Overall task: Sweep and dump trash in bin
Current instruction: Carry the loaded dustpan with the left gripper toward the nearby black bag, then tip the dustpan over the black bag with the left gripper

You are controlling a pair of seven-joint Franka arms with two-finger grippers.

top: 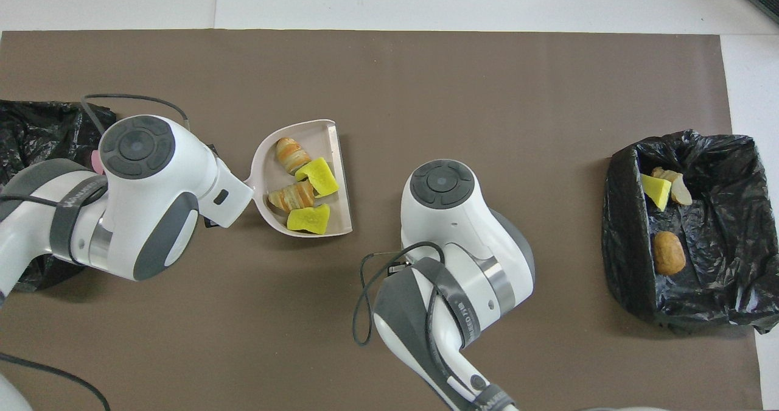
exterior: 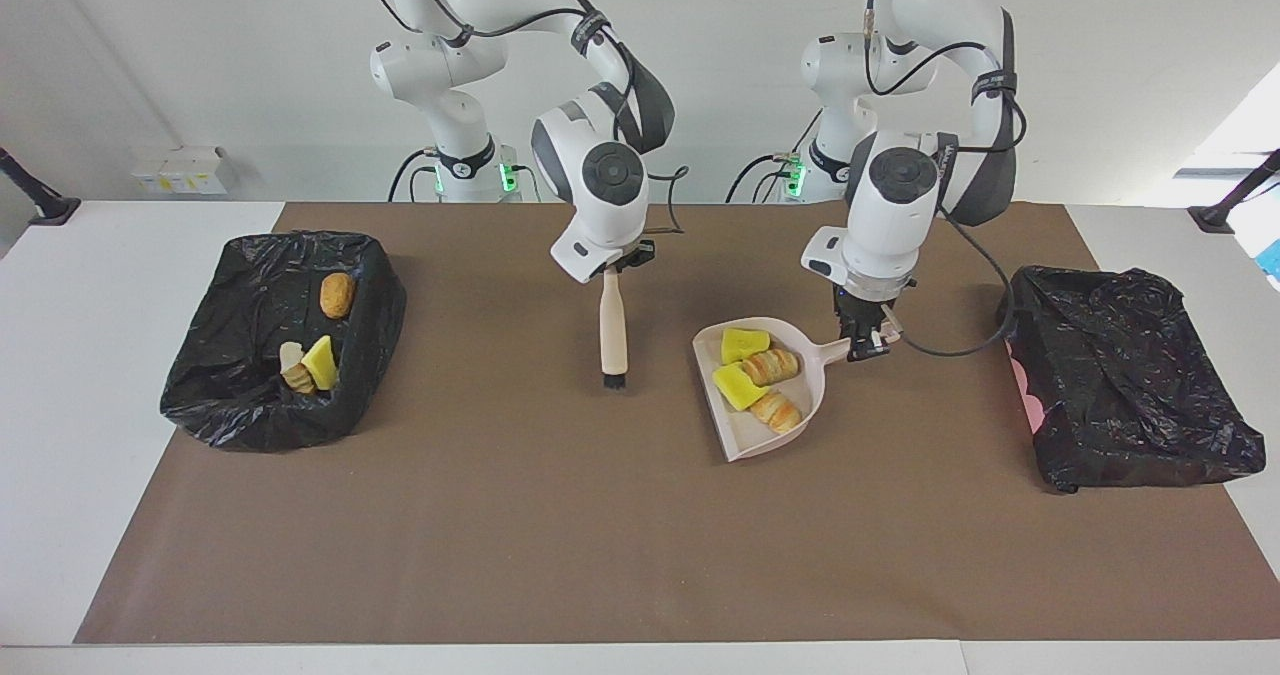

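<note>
While you hold, note:
Left gripper (exterior: 866,340): clamped on dustpan (exterior: 800,425) handle; four trash scraps (exterior: 758,380) inside.
Right gripper (exterior: 612,267): gripping brush (exterior: 613,330), hanging upright.
Open bin (exterior: 372,330): three scraps, right arm's end.
Covered bin (exterior: 1120,385): beside dustpan.
Writing: illegible.

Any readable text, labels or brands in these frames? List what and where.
Black strap on the left arm: white lettering, too blurred to read.
Black strap on the right arm: white lettering, too blurred to read.
White boxes by the wall: yellow marks, too small to read.
No other text visible.
</note>
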